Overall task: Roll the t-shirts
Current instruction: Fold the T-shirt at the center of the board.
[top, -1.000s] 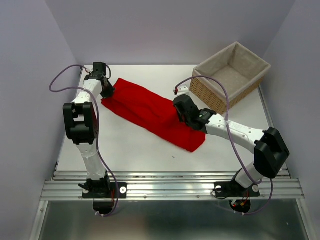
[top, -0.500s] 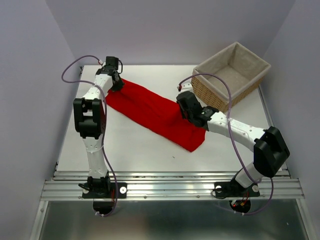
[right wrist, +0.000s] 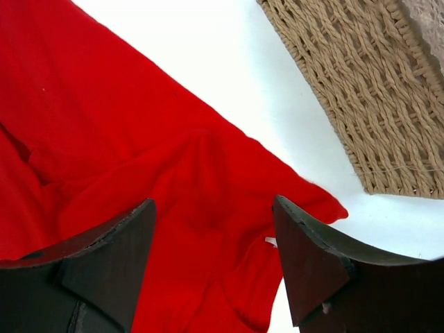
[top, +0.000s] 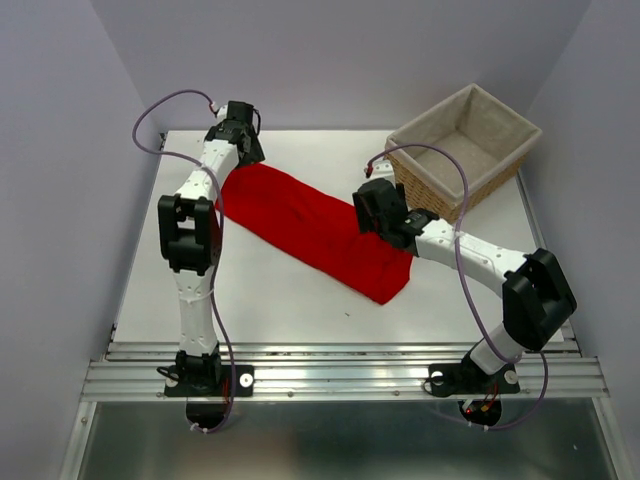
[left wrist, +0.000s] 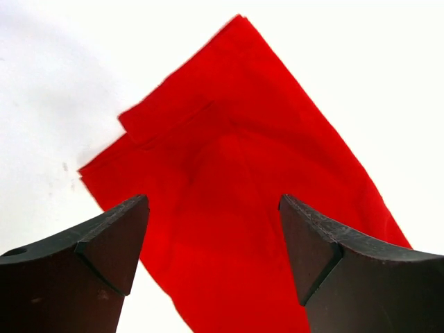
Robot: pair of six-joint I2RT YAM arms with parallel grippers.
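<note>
The red t-shirt is lying as a long folded diagonal band on the white table. The left gripper is hanging over its far end, jaws spread wide and gripping nothing. The right gripper is likewise gaping over the band's right edge, near the wicker basket. Both wrist views are cutting the shirt off, and finger contact with the cloth is not discernible.

Robotics lab cell, white table boxed in by plain pale walls, aluminium rail along its near edge, left arm and right arm bolted there
</note>
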